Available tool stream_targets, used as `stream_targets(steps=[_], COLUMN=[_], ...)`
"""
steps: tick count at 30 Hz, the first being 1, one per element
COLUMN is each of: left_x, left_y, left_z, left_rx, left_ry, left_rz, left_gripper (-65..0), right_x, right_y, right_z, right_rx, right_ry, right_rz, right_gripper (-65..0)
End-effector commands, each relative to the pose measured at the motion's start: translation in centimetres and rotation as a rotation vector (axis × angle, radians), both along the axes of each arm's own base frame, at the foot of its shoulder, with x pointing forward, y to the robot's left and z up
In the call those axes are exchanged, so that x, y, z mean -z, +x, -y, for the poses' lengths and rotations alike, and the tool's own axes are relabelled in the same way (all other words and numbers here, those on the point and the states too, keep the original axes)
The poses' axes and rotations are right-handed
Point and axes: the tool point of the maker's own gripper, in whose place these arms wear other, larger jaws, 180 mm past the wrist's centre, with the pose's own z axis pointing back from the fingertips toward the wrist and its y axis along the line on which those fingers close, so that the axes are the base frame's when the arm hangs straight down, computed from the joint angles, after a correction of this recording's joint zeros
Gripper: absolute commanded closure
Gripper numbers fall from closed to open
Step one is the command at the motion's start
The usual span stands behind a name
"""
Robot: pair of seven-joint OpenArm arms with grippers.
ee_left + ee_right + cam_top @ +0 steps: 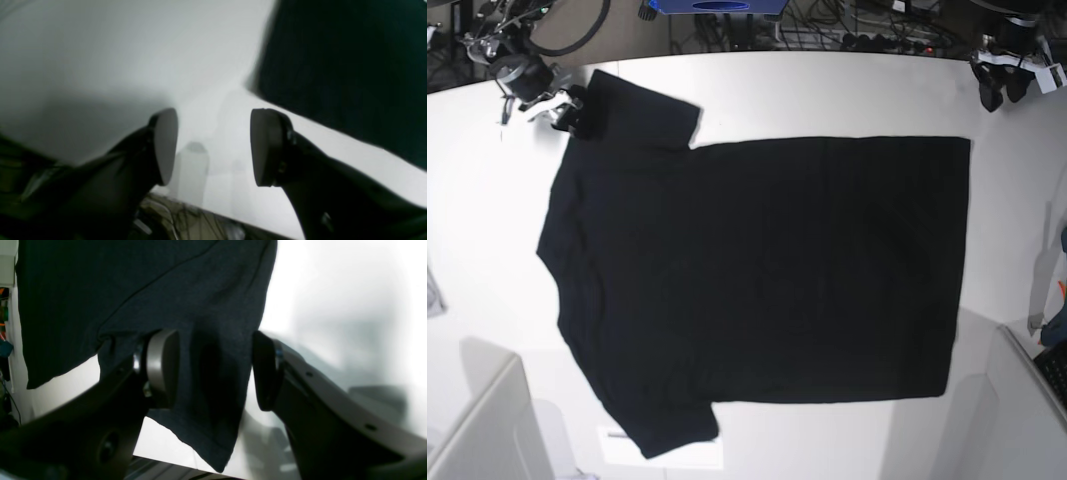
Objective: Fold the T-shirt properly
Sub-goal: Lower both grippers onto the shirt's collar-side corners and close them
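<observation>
Big white tabletop, wide and bare along the far edge, the left edge and the right edge. Bare strip along the near edge too, thinner.

Black T-shirt spread flat over the middle of the tabletop, plain side up, collar end toward the left edge, straight hem toward the right edge. One sleeve reaching to the far left corner, the other sleeve almost at the near edge. Hem side well short of the right edge, lots of white table there.

Right gripper at the far left corner, right over the far sleeve. Jaws spread wide, cloth lying between them, not pinched. Left fingertip over the cloth, right fingertip at the sleeve's edge.

Left gripper at the far right corner, over bare white table. Jaws spread apart, nothing between them. Dark shirt edge off to one side, not touching. Blurry picture there.
</observation>
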Motion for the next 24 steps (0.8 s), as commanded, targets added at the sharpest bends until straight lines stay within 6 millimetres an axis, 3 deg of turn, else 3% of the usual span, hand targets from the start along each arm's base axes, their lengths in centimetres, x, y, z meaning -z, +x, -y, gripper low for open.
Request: stream_targets(steps=[1,7,12,17,21,24], left_x=[-0.9,0.0,-0.1,0.0,-0.3,0.6], left_y=[0.7,1.4,2.6,3.3,4.3,4.9], left_z=[0.0,0.3,0.5,0.3,0.3,0.2], left_rx=[0.018,-0.005,-0.008,-0.017,-0.019,-0.029], left_ry=[-0.005,-0.068,-0.085,-0.090,-0.092,-0.121], left_rz=[0.034,-0.001,0.008,0.023,0.049,0.035], left_gripper=[-33.6,-33.6,-33.6,-33.6,-33.6,-33.6], right_x=[1.8,2.1,3.5,3.7,3.7,3.6], right_y=[-2.4,-2.3,-2.6,-2.3,-2.3,-2.2], right_z=[-0.5,-0.5,-1.0,-1.1,-1.1,-1.1], right_rx=[-0.049,-0.048,-0.039,-0.037,-0.037,-0.037], right_ry=[-0.019,-0.009,0.040,0.048,0.049,0.048], right_rz=[-0.128,-0.134,-0.171,-0.170,-0.170,-0.168], right_gripper=[-32.7,-30.6,-11.7,0.0,0.0,0.0])
